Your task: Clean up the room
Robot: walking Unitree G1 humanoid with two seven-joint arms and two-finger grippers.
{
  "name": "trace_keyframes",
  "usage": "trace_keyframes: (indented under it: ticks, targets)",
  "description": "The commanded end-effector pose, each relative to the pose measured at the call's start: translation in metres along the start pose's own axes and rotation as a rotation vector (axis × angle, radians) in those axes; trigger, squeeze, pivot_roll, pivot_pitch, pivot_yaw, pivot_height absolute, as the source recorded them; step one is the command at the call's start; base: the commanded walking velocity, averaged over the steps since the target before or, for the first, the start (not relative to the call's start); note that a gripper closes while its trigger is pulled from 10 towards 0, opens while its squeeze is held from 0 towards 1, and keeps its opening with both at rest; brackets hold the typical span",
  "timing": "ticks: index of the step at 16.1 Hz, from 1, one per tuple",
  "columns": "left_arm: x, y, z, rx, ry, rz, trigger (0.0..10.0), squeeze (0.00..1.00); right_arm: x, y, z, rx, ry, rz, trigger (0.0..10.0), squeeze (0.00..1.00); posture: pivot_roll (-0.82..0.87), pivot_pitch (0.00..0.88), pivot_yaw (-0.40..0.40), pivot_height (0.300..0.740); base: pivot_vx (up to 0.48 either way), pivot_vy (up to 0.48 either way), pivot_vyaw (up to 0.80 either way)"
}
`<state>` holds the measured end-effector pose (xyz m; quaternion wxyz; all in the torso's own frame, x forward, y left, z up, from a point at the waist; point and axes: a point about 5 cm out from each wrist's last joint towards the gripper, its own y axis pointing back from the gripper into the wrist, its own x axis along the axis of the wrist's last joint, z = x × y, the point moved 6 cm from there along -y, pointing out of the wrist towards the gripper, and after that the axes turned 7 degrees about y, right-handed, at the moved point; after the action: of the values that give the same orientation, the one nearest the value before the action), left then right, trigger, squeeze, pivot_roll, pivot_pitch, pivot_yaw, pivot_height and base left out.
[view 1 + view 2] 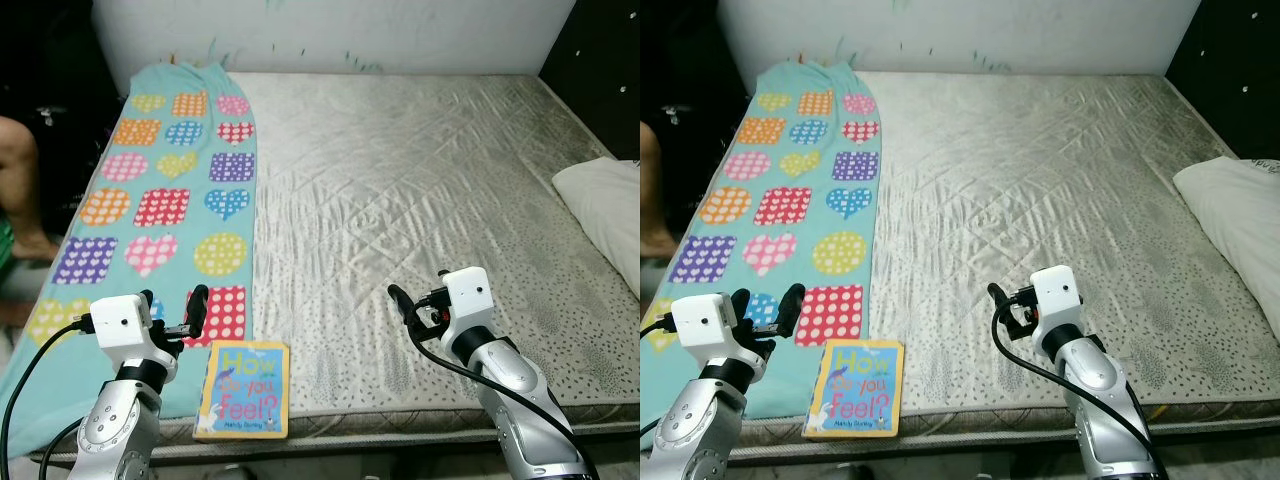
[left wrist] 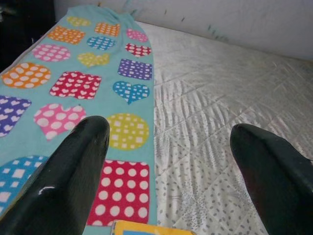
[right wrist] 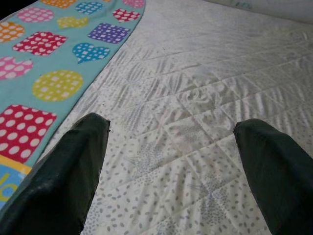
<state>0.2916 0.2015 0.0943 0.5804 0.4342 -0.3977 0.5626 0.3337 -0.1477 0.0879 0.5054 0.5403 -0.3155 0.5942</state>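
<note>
bed [image 1: 420,170] with bare quilted mattress | heart-patterned blanket [image 1: 170,200] along its 9 o'clock side | book "How Do You Feel?" [image 1: 243,390] at near edge, 7 o'clock | left gripper [image 1: 172,312] high up behind book, jaws apart | right gripper [image 1: 420,305] over mattress, jaws apart | pillow [image 1: 610,210] at 3 o'clock

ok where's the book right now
The book lies at the mattress's near edge on the robot's left, beside the blanket, just ahead of the left gripper.
</note>
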Motion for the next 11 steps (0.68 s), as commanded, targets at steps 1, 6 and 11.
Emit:
trace_keyframes:
  ticks: [1, 6, 11]
  targets:
    - [-0.0010, 0.0019, -0.0010, 0.008, -0.004, -0.009, 10.0, 0.00, 0.0008, 0.0004, -0.0021, 0.015, 0.006, -0.003, 10.0, 0.00, 0.00, 0.152, -0.036, 0.665, 0.000, 0.000, 0.00]
    - [0.0005, -0.0003, -0.0008, 0.008, -0.002, -0.002, 10.0, 0.00, 0.0020, -0.0012, -0.0026, 0.021, 0.009, 0.003, 10.0, 0.00, 0.00, 0.146, -0.034, 0.615, 0.000, 0.000, 0.00]
    - [0.0033, -0.0008, -0.0017, 0.018, 0.000, 0.013, 10.0, 0.00, 0.0030, -0.0033, -0.0024, 0.028, 0.019, 0.008, 10.0, 0.00, 0.01, 0.138, -0.035, 0.615, 0.000, 0.000, 0.00]
